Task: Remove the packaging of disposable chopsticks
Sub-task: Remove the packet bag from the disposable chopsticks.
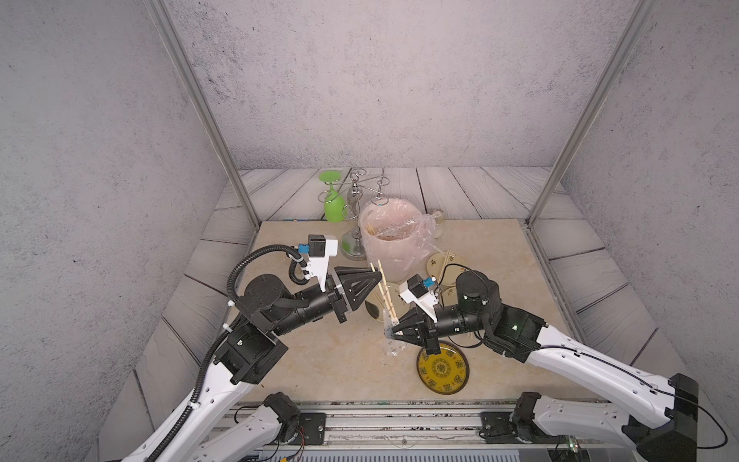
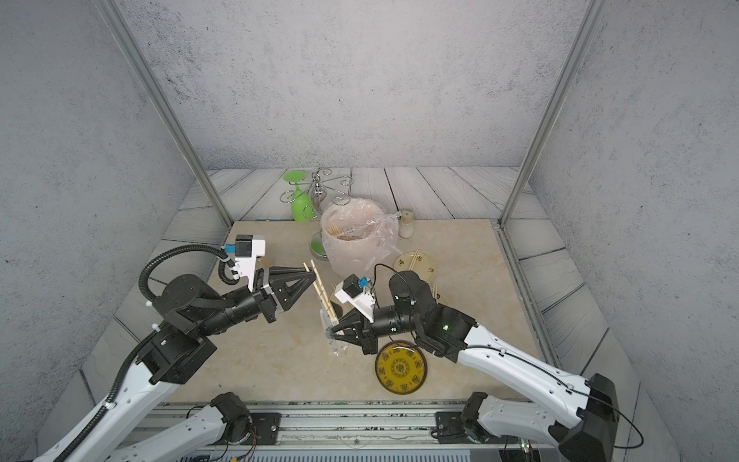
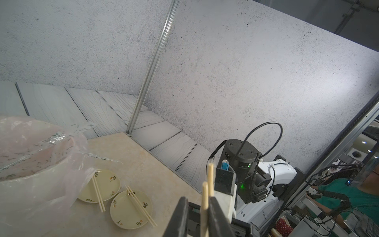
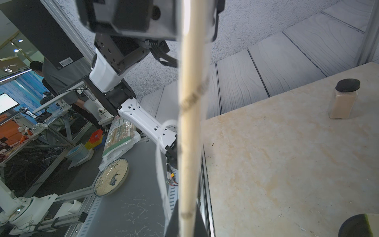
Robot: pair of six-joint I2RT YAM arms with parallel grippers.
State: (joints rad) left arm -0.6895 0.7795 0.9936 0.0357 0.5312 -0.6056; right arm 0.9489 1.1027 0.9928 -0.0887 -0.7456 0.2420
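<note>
Left end effector (image 1: 378,275), chopsticks (image 1: 386,294) steeply upright

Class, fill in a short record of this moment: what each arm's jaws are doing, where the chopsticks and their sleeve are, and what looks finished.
left gripper: jaws open around the bare upper ends of the disposable chopsticks, a gap showing on one side
right gripper: jaws shut on the packaging near its lower end
chopsticks: in the air between both arms, lower part inside the packaging
finished: bare pairs lie across two pale plates
</note>
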